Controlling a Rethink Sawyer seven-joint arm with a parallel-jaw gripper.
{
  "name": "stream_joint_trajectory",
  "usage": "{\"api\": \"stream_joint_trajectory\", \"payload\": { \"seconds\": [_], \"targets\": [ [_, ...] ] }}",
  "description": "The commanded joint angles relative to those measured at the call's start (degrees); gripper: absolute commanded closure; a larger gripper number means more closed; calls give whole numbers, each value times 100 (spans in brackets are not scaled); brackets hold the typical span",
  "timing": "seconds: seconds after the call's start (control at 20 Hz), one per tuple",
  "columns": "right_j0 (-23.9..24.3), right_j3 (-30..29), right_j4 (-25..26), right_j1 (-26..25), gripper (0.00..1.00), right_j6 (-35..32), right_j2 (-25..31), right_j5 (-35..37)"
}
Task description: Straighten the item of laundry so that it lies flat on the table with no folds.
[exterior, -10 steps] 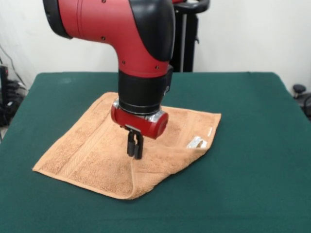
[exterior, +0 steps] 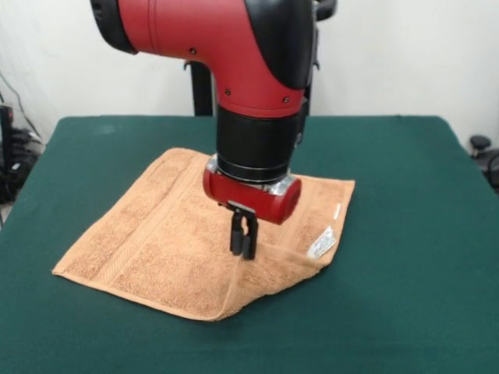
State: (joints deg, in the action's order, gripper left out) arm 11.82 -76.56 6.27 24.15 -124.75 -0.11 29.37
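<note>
Mid-unfolding: your claw [exterior: 243,241], fingers pressed together, pinches the towel [exterior: 156,241] fold at its ridge; next, drag toward 5 o'clock across the bench [exterior: 405,312] to flatten it.

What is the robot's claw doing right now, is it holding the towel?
Gripper: closed, pinching a fold of the towel and lifting it slightly off the table.

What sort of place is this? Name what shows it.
Probably a robotics lab or test room: a red and black robot arm works over a green felt table holding only a towel, against bare white walls.
</note>
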Motion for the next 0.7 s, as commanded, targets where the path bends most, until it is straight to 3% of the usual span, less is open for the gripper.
{"api": "stream_joint_trajectory", "payload": {
  "seconds": [0.05,0.7],
  "targets": [
    [-328,337,-322,-569,100,-858,167,602],
    [-772,1392,-735,-1947,100,-1419,-138,-347]
  ]
}}
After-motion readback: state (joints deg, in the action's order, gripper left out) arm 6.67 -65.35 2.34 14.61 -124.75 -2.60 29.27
